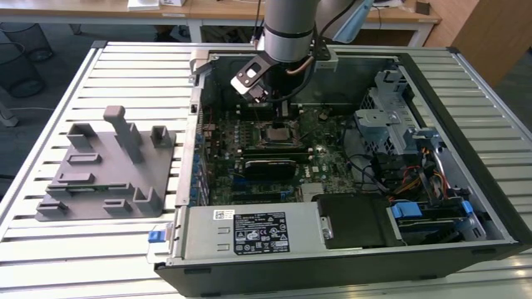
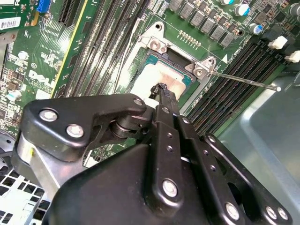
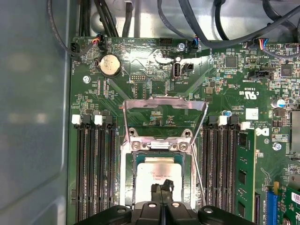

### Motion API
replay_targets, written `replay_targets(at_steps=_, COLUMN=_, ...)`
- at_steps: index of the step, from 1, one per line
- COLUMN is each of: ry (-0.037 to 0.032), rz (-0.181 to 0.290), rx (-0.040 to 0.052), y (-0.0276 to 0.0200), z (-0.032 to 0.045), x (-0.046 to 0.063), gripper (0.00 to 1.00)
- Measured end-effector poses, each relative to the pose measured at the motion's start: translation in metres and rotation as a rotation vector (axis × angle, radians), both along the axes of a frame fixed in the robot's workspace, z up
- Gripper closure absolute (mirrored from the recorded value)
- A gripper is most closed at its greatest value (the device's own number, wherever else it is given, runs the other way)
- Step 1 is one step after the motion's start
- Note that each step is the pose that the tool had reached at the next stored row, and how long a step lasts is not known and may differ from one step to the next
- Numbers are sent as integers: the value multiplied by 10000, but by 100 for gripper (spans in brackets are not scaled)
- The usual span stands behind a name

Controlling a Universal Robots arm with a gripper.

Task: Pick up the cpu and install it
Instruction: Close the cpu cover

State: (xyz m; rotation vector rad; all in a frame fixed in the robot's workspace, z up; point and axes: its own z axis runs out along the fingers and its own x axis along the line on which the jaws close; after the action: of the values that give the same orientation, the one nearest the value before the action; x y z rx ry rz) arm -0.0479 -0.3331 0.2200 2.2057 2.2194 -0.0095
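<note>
First wrist view, over the open socket: my gripper (image 3: 161,188) hangs with its two fingers pressed together and nothing between them, tips over one edge of the cpu (image 3: 157,169). The chip lies flat inside the socket frame (image 3: 159,144) on the motherboard (image 3: 140,79). Whether my tips touch the silvery lid or stop just above it, I cannot tell. The load plate (image 3: 164,102) stands swung open beyond the chip, and in the second wrist view the thin retention lever (image 2: 243,80) juts free across the memory slots (image 2: 248,61), so by my reading nothing clamps the chip down yet. That is where the danger lies: a push landing off-centre could tip the chip in its seat, and any sideways drag from my tips could slide it against the contacts beneath and bend them. Should the lid cling to my tips, rising could lift it out of place. The loose lever sits near enough that a careless swing might snag it. In the exterior view the computer case (image 1: 332,271) walls me in, with the grey fixture (image 1: 108,168) well apart on the exterior view's left
</note>
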Motion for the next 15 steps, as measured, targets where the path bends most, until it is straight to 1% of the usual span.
replay_targets(at_steps=7, ry=0, rz=-1, rx=0, y=0, z=48, x=0, gripper=89)
replay_targets(at_steps=15, ry=0, rz=0, rx=-1, y=1, z=79, x=0, gripper=89)
